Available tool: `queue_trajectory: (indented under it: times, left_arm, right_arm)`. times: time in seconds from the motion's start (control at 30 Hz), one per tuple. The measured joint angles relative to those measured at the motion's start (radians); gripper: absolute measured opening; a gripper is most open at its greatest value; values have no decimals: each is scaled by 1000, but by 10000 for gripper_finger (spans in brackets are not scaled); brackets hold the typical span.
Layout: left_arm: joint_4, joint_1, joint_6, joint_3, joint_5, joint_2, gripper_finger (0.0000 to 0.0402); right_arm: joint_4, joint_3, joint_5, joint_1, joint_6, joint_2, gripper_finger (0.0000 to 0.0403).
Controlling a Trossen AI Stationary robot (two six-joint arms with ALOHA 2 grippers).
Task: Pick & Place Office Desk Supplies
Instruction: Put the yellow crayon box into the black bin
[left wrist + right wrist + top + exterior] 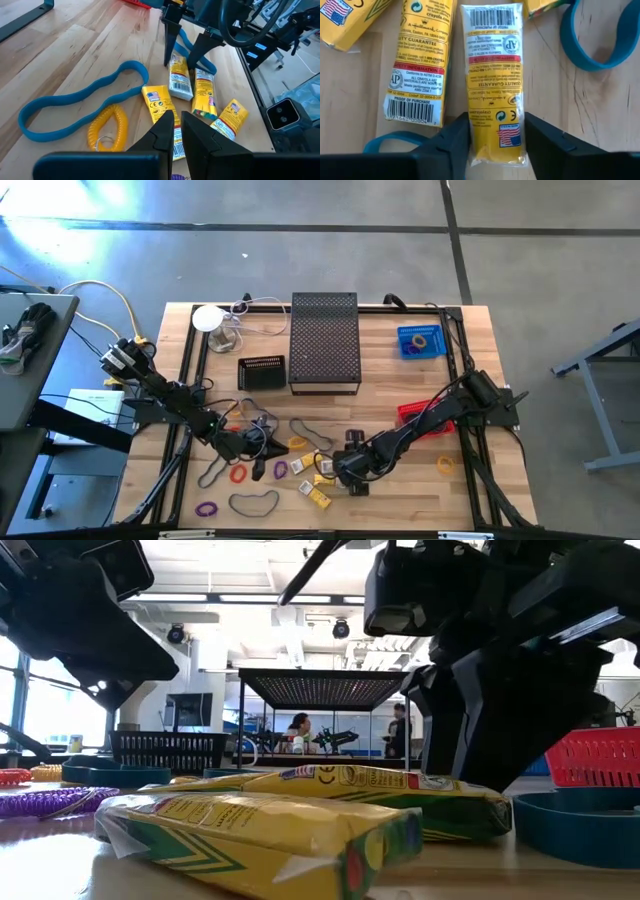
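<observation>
Right end effector [492,142], fingers straddling one end of a yellow crayon pack [492,80] lying flat on the desk [555,90] and not yet clamped; so near an end, the pack may pivot or slip out on closing.

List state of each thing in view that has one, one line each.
Right claw: fingers straddle one crayon pack; not seen to be clamped.
That crayon pack: flat on table, wrapper sealed, barcode end away from the claw.
Left claw: shut, empty, above the packs.
Blue band: slack loop, flat.
Yellow coil: relaxed, flat.
Red basket: upright; contents can't be seen.
Blue tray: holds small items.
</observation>
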Motion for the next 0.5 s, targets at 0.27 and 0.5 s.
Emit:
queue_trajectory:
  times: [0.27, 0.5]
  left_arm:
    - [32, 6, 65, 0, -20, 0, 31]
    - [220, 15, 376, 0, -50, 52, 31]
  right_arm:
    - [6, 0, 9, -2, -30, -5, 90]
    - [-7, -2, 81, -2, -87, -40, 76]
